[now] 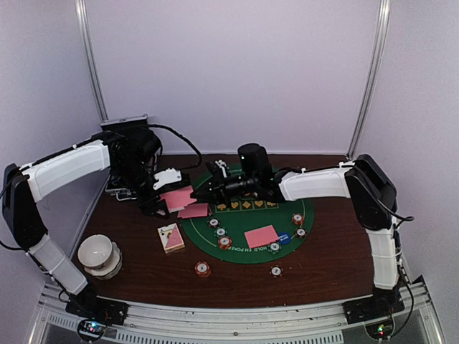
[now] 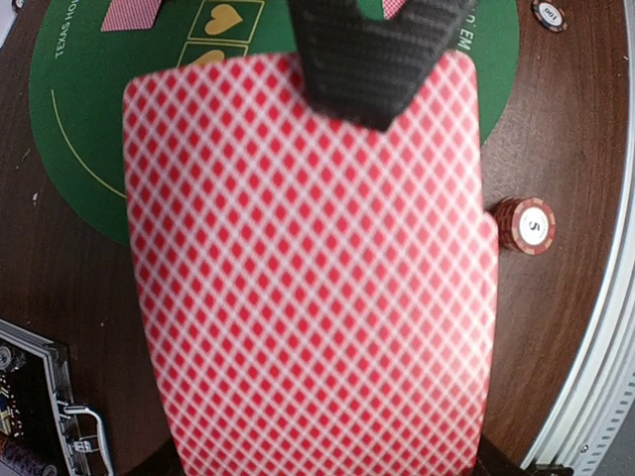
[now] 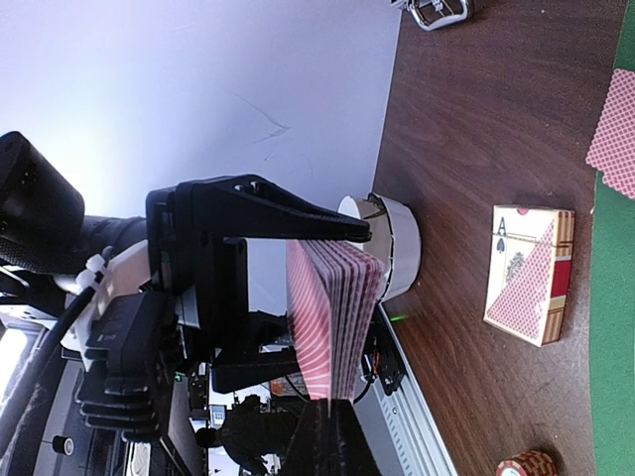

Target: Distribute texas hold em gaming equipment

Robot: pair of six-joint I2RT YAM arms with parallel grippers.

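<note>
Right wrist view: left hand [image 1: 163,201] was clamped on the pink-backed card deck [image 3: 332,307] over the worktop [image 1: 323,272], long axis toward the right hand [image 1: 202,192], which touched its far end; that hand's opening could not be told.

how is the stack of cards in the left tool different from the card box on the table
The stack of cards is clamped in the left tool, off the table; the card box lies flat on the wood. The stack is loose cards with edges slightly splayed; the box is one solid block. The box face shows an ace; the stack's top shows only lattice. Both carry a pink diamond pattern.
</note>
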